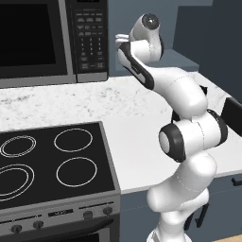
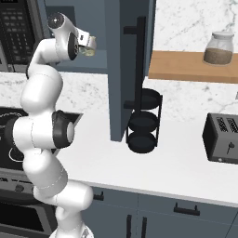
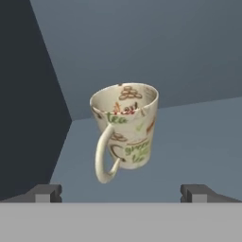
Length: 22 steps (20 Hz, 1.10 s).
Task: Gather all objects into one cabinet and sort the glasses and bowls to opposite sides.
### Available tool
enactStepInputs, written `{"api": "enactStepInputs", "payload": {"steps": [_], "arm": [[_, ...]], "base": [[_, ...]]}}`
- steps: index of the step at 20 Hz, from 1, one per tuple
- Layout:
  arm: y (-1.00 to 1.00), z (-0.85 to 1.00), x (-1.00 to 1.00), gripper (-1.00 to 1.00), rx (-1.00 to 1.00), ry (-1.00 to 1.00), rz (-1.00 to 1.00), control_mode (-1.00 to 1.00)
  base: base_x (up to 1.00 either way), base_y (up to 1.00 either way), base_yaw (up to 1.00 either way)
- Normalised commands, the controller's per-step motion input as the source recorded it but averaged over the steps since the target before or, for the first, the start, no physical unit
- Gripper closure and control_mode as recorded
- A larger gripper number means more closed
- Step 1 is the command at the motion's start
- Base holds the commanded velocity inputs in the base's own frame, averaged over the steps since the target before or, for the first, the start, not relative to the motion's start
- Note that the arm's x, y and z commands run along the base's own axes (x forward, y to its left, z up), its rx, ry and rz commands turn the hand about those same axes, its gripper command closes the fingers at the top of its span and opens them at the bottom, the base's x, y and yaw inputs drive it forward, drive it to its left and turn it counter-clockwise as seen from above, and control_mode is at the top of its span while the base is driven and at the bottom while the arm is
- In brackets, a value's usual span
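The gripper (image 3: 121,193) stands wide open, its two dark fingertips (image 3: 45,193) far apart, and it holds nothing. Just ahead of it, between the lines of the fingers but not touching them, a cream mug (image 3: 125,127) printed with coffee and tea words sits on the cabinet shelf (image 3: 189,142), its handle turned toward the hand and slightly to the left. In the right base view the hand reaches into the open slate-blue cabinet (image 2: 118,69), with the mug (image 2: 89,46) at its tip; the door's long black bar handle (image 2: 139,60) hangs to the right. Below lies the white counter (image 2: 176,162).
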Motion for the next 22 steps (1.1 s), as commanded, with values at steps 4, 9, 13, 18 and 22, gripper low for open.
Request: {"api": "enactStepInputs", "payload": {"steps": [4, 9, 13, 18, 22], "arm": [[0.02, 0.00, 0.23, -1.00, 0.00, 0.04, -0.01, -1.00], [0.03, -0.02, 0.28, -1.00, 0.00, 0.04, -0.01, -1.00], [0.16, -0.01, 0.27, -1.00, 0.00, 0.01, -0.01, -1.00], [0.19, 0.00, 0.25, -1.00, 0.00, 0.01, -0.01, -1.00], [0.21, -0.04, 0.20, -1.00, 0.00, 0.01, 0.00, -1.00]], "base": [[0.00, 0.00, 0.00], [0.00, 0.00, 0.00], [0.00, 0.00, 0.00], [0.00, 0.00, 0.00], [0.00, 0.00, 0.00]]}}
